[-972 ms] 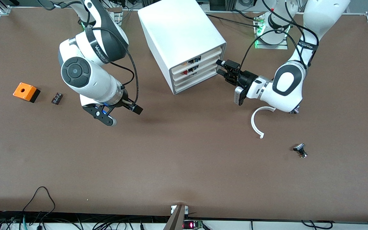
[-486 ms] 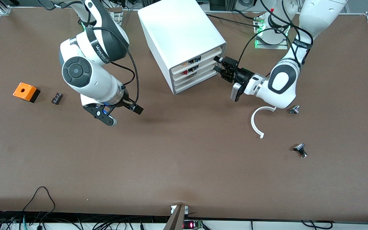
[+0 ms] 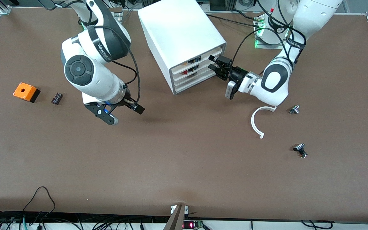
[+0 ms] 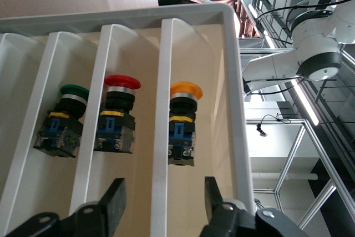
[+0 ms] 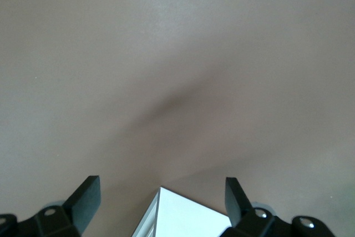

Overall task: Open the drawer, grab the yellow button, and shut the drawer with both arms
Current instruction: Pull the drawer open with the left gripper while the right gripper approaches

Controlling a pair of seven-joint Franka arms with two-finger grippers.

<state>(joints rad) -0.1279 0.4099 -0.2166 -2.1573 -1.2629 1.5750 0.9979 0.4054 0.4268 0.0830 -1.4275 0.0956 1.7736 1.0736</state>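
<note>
Inside the drawer (image 4: 194, 54), the button (image 4: 183, 123); left gripper (image 4: 163, 203) jaws parted astride its front, right gripper (image 5: 161, 198) jaws spread.

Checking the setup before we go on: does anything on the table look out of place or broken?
A white curved strip lies loose on the table near the left arm, like a broken-off ring piece. Two small metal-tipped parts lie scattered beside it. Otherwise nothing stands out.

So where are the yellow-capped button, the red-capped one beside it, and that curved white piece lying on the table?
yellow-capped button (image 4: 186, 89), left wrist view, on its round cap.
red-capped button (image 4: 122, 81), left wrist view, on its cap.
curved white piece (image 3: 253, 123), front view, on the middle of its arc.
</note>
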